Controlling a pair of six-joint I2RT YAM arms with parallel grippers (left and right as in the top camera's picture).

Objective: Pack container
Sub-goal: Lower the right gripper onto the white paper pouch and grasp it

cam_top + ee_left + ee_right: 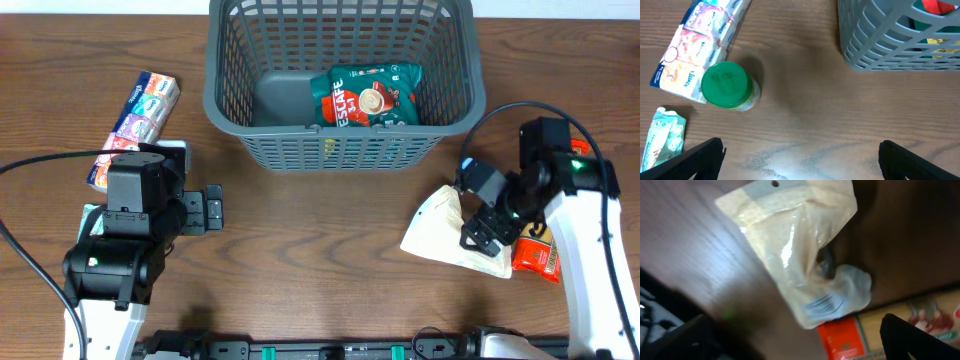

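Right gripper (795,325): jaws wide, open above the lower end of a cream pouch (795,255) lying on the table (705,270), no grip seen; a red packet (845,337) lies just inside its right finger. Left gripper (800,147): jaws fully wide, nothing between them, with a green sachet (662,135) by its left finger. Ahead-left of it a green-lidded jar (727,85) is just beside a tissue multipack (697,45), and the container (890,45) sits farther ahead-right, a green coffee bag (370,95) inside.
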